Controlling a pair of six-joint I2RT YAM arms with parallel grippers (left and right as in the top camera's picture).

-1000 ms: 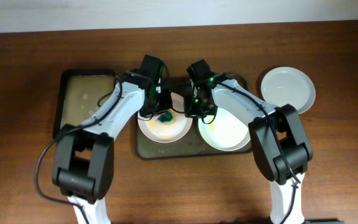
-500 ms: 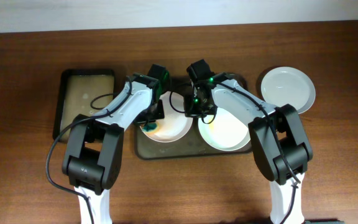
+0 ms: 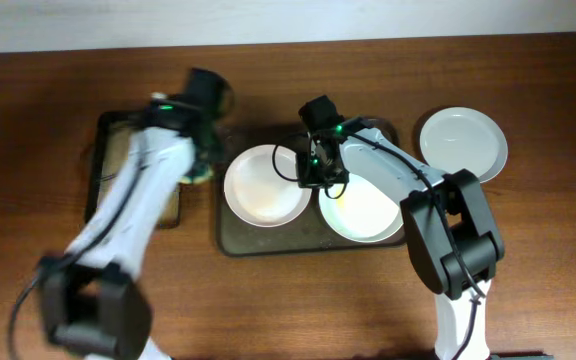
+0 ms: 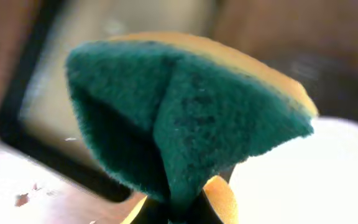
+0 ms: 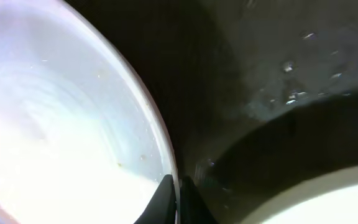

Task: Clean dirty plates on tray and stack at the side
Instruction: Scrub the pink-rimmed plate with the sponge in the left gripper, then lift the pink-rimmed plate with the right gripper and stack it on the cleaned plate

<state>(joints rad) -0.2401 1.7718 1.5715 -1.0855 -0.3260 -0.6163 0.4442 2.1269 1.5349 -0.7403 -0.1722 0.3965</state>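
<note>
Brown wooden worktop fills the overhead view; the tray (image 3: 268, 243) sits mid-table toward the far edge, holding the left plate (image 3: 265, 187) and the right plate (image 3: 368, 208); a third plate (image 3: 462, 143) lies off it toward the right edge. A second ago the left gripper (image 3: 204, 166) was scrubbing the left plate; now it has swung off, blurred, toward the small black tray (image 3: 118, 150) near the left edge, sponge (image 3: 201, 177) in tow. I judge that plate's wiping done and its lift to the side next; the right gripper (image 3: 316, 180) has not left its rim.

Left wrist shows what overhead cannot: the green-and-yellow sponge (image 4: 185, 118) folded and pinched from below, the jaws barely visible.

Right wrist shows the fingers (image 5: 163, 200) closed thin on the left plate (image 5: 61, 137) at its rim; wet tray (image 5: 260, 74) lies beside it.
</note>
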